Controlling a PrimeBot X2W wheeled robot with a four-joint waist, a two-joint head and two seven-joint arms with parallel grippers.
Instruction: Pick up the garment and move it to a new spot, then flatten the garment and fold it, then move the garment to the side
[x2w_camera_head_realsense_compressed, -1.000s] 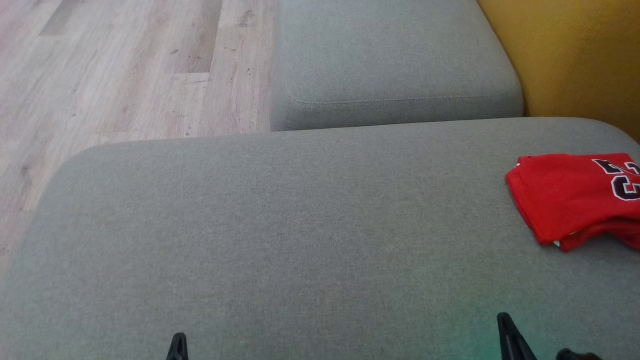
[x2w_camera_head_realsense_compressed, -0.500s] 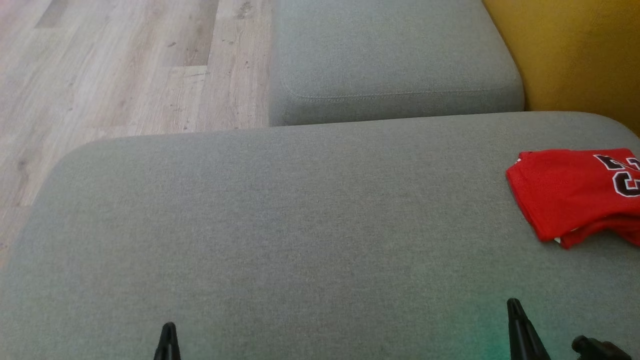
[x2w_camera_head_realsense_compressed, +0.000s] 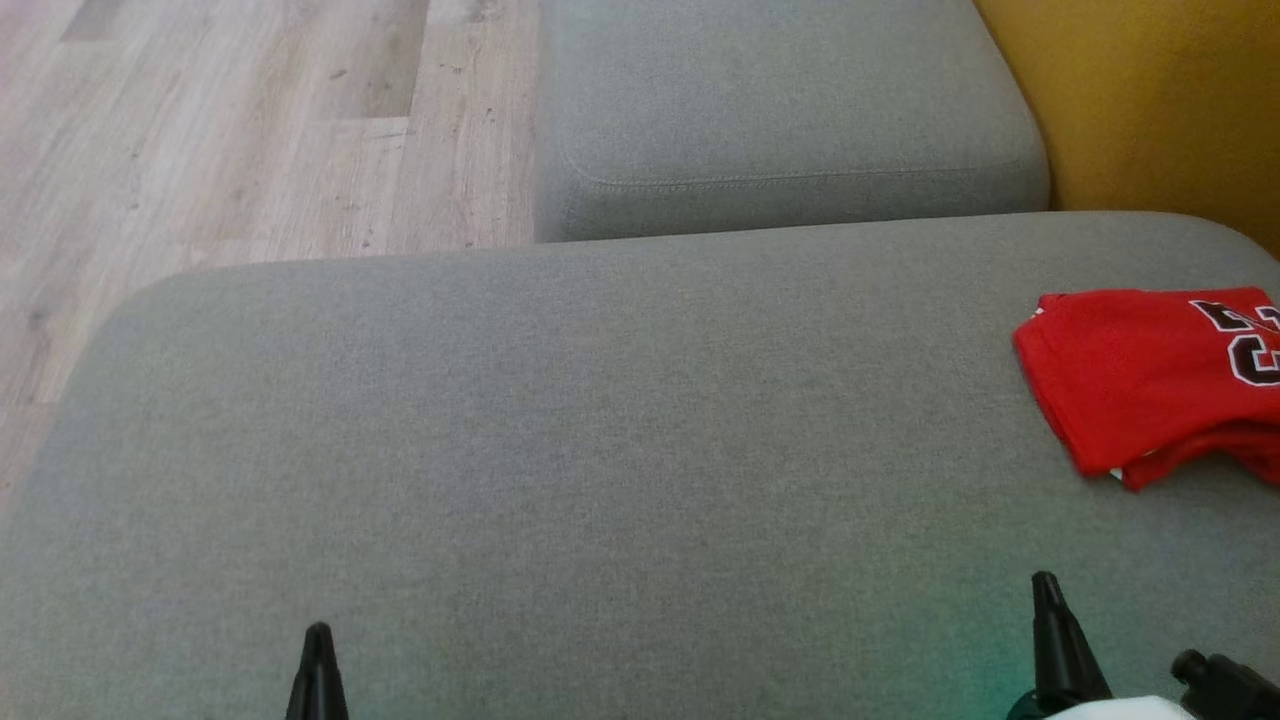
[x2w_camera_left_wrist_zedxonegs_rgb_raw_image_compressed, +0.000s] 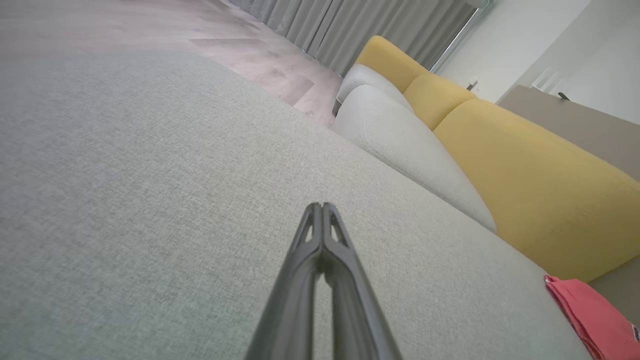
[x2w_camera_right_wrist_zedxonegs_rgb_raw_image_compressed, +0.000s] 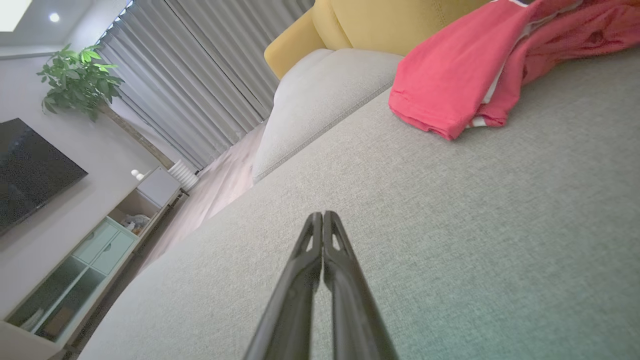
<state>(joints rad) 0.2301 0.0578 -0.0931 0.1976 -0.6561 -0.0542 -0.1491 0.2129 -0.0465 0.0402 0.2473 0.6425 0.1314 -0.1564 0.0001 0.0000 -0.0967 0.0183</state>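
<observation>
Lying folded at the right edge of the grey sofa seat (x2w_camera_head_realsense_compressed: 600, 450) — red jersey (x2w_camera_head_realsense_compressed: 1140, 375).
Hovering at the near edge, apart from it — left gripper (x2w_camera_left_wrist_zedxonegs_rgb_raw_image_compressed: 321, 206), right gripper (x2w_camera_right_wrist_zedxonegs_rgb_raw_image_compressed: 322, 215), fingers pressing together, gripping nothing.

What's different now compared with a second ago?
The head camera moved, so the whole scene sits slightly higher. The left fingers and right fingers reach a little farther up the picture and stand farther apart. Nothing was grabbed or released: both pairs stay shut and empty, and the shirt stays folded on the cushion.
</observation>
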